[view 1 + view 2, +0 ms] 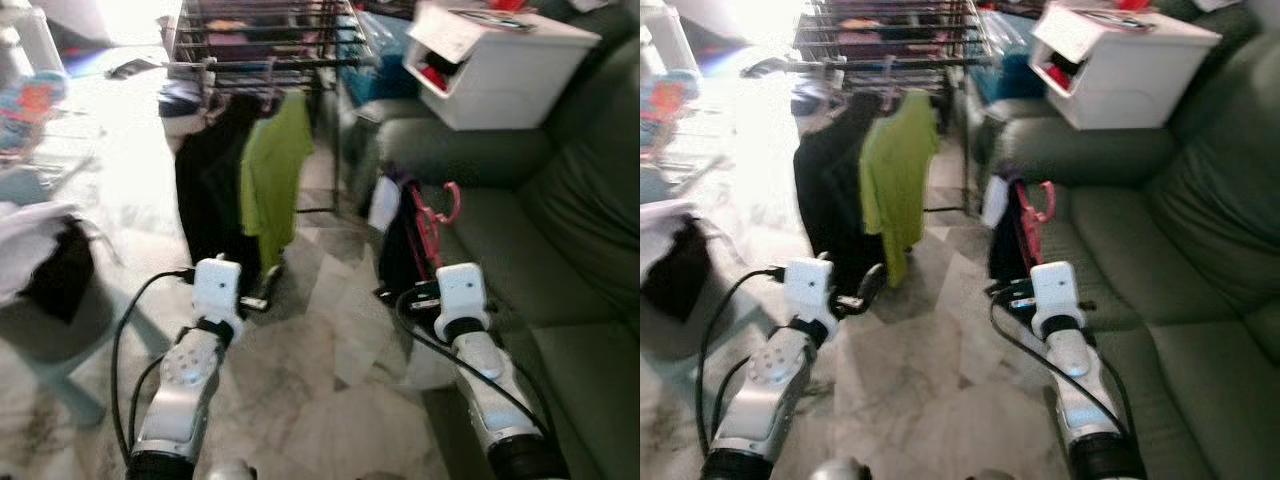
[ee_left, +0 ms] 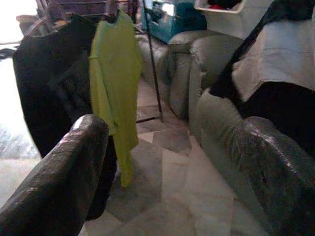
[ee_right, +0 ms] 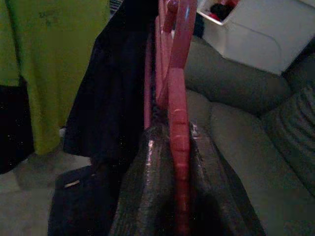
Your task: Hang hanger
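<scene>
Hanging not yet done: right claw (image 3: pixel 178 196) was clamped on pink hanger (image 3: pixel 176 88) with dark garment, near the sofa (image 1: pixel 560 230); left claw (image 2: pixel 167 162) stood apart, empty; drying rack (image 1: pixel 262 40) remained far ahead.

head pair: forward-down, mid-range | wrists: along fingers, close | shared: green shirt (image 1: pixel 272 170), sofa (image 1: pixel 560 250)
</scene>
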You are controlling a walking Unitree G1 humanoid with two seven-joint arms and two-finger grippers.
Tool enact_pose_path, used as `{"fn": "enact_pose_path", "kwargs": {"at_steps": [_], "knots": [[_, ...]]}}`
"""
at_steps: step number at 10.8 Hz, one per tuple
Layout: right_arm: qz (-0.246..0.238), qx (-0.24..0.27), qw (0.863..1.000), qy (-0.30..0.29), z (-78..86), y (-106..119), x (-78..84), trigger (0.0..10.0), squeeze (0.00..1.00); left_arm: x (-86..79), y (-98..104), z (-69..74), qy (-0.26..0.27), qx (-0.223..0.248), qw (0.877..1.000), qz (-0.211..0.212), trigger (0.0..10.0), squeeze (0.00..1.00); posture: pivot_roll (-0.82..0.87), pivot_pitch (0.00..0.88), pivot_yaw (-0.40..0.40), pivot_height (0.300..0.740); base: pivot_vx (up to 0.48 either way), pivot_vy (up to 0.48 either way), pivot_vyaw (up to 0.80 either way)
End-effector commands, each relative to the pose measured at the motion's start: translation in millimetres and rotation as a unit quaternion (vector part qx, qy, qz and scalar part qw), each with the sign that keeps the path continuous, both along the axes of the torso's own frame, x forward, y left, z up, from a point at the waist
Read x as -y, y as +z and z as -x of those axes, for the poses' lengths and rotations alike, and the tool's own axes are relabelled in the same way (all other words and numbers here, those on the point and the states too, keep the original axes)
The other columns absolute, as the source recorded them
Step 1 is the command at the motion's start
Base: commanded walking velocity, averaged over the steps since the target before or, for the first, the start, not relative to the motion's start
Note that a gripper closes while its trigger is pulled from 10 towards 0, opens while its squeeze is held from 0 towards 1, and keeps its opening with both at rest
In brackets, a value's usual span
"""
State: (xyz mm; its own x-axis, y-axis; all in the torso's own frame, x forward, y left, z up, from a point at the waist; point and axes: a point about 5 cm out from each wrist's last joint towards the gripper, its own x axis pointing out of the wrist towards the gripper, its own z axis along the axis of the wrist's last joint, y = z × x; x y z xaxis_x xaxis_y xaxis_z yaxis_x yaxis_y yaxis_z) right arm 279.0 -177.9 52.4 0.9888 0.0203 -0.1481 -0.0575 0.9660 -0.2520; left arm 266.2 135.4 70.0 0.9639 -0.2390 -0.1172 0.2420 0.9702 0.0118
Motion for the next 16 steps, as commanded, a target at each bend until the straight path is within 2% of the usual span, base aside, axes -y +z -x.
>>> {"fn": "enact_pose_path", "kwargs": {"at_steps": [1,7,9,11,12,13,15,16], "knots": [[-0.002,0.018,1.0,-0.002,-3.5,8.3,0.8,10.0,0.0,1.3,1.3,-2.5,-0.009,-0.002,1.0,0.001,10.0,0.0,-0.04,0.0,-0.024,0.74,0.0,0.48,-0.8],[-0.006,0.01,1.0,-0.001,-3.4,6.5,-1.5,10.0,0.0,4.7,1.7,-1.9,-0.022,-0.003,1.0,-0.005,10.0,0.0,-0.04,0.0,-0.023,0.74,0.0,0.463,-0.8],[-0.015,0.006,1.0,0.004,-2.6,5.5,-3.3,10.0,0.0,4.2,2.5,-1.9,-0.024,0.002,1.0,-0.016,10.0,0.0,-0.04,0.0,-0.023,0.74,0.0,0.0,-0.63],[-0.034,-0.006,0.998,0.05,-1.5,4.8,-14.0,10.0,0.0,6.3,4.8,-1.6,-0.029,0.009,0.999,-0.01,10.0,0.0,-0.04,0.0,-0.027,0.74,0.0,0.0,0.0],[-0.039,-0.023,0.995,0.086,-1.9,3.2,-20.9,10.0,0.0,9.3,5.7,-1.2,-0.039,0.014,0.999,-0.021,10.0,0.0,-0.04,0.0,-0.027,0.74,0.0,0.0,0.0],[-0.032,-0.019,0.993,0.11,-5.3,6.3,-25.0,10.0,0.0,11.5,6.2,-0.2,-0.047,0.016,0.998,-0.029,10.0,0.0,-0.04,0.0,-0.025,0.74,0.0,0.0,0.0],[-0.042,-0.011,0.986,0.164,-7.6,13.0,-40.7,10.0,0.0,11.6,6.9,-0.4,-0.053,0.019,0.998,-0.037,10.0,0.0,-0.03,0.0,-0.021,0.74,0.0,0.0,0.8],[-0.056,-0.004,0.977,0.207,-5.9,18.3,-52.9,10.0,0.0,11.4,7.2,-0.7,-0.053,0.019,0.998,-0.038,10.0,0.0,-0.03,0.0,-0.021,0.74,0.0,0.0,0.8]]}}
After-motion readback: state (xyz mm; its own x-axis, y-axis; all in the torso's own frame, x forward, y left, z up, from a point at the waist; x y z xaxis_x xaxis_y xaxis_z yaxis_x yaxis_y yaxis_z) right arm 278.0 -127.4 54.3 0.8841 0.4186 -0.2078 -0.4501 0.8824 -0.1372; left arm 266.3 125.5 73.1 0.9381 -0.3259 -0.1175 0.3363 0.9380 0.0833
